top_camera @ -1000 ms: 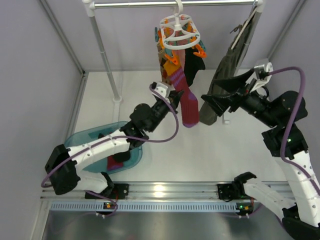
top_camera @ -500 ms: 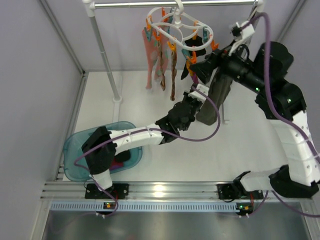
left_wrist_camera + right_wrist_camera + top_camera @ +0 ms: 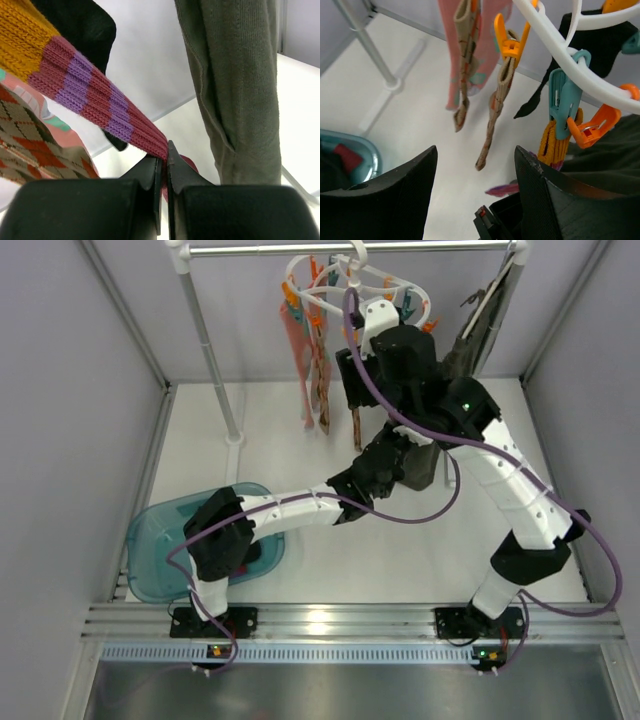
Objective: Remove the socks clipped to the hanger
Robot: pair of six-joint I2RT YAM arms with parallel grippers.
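The white looped hanger (image 3: 325,275) hangs from the top rail, its orange and teal clips holding several socks. My left gripper (image 3: 164,156) is shut on the lower part of a maroon sock with purple stripes and an orange cuff (image 3: 95,97). In the right wrist view the cuff (image 3: 554,144) sits in a teal clip (image 3: 565,95) on the hanger frame (image 3: 555,30). My right gripper (image 3: 475,167) is open and empty just below the clips. A pink sock (image 3: 295,350), brown argyle socks (image 3: 500,100) and a black sock (image 3: 600,47) hang clipped. In the top view my right arm hides the maroon sock.
A dark olive garment (image 3: 235,90) hangs on a slim hanger right of the socks, close to my left gripper (image 3: 392,448). A teal tub (image 3: 165,530) holding socks sits at the front left. A rack post (image 3: 208,340) stands at the back left.
My right arm came down from beside the olive garment and swung left to just under the hanger. The hanger turned and its socks swung left. My left gripper moved right to the maroon sock and stays there.
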